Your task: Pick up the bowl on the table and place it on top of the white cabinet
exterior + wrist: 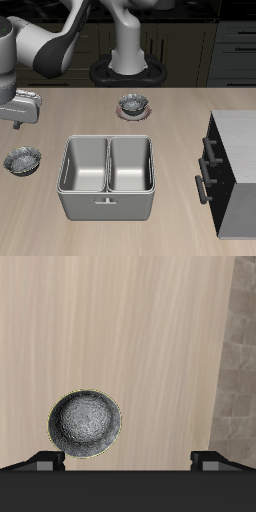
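Your gripper (pixel 20 120) hangs above the bowl (pixel 22 159) and holds nothing; its fingers (pixel 45 459) stand wide apart. The bowl sits alone on the table (pixel 170 105), near its side edge. Next comes the grey basin (pixel 107 176), with the twin bowl (pixel 133 103) farther back. The white cabinet (pixel 236 160) stands last, well apart from your bowl

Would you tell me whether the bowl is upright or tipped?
Upright: the bowl sits flat on the table, its speckled inside facing up.
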